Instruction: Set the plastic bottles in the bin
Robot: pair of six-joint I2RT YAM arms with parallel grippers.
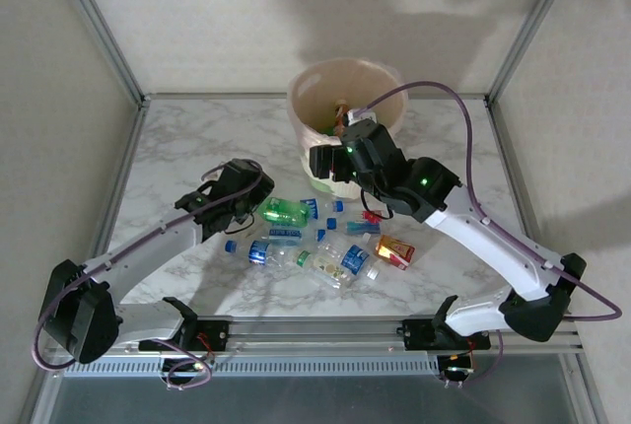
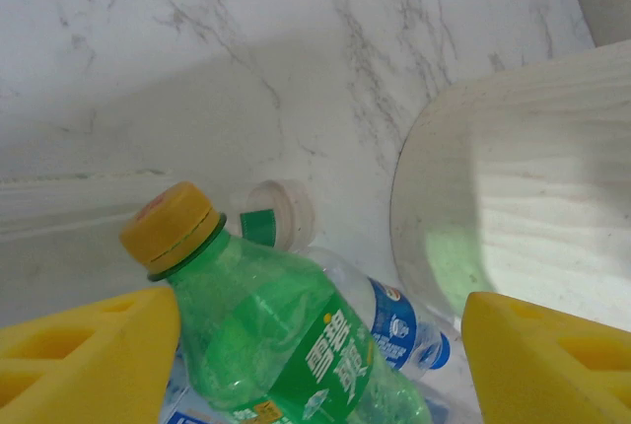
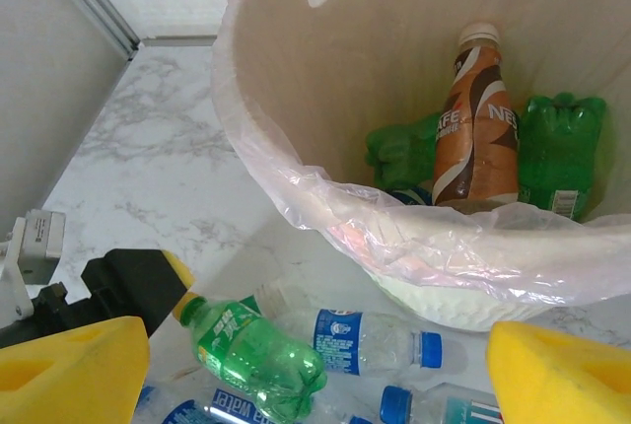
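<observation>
One bin [image 3: 296,49] holds one brown bottle [image 3: 473,128] and two green bottles [image 3: 557,148].

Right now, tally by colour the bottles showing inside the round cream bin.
Green plastic bottles: 2
Brown-labelled plastic bottle with a pale cap: 1
Total in the round cream bin: 3; a bluish bit beneath is too hidden to count.

**Green bottle [image 2: 286,335] between spread yellow fingers [image 2: 89,360]**

Its yellow cap [image 2: 170,229] points up-left. It lies close against the left gripper's [image 2: 315,345] left finger, apart from the right. Behind it are a blue-labelled clear bottle [image 2: 399,325] and a white-capped bottle [image 2: 281,212], beside the cream bin [image 2: 523,197].
</observation>
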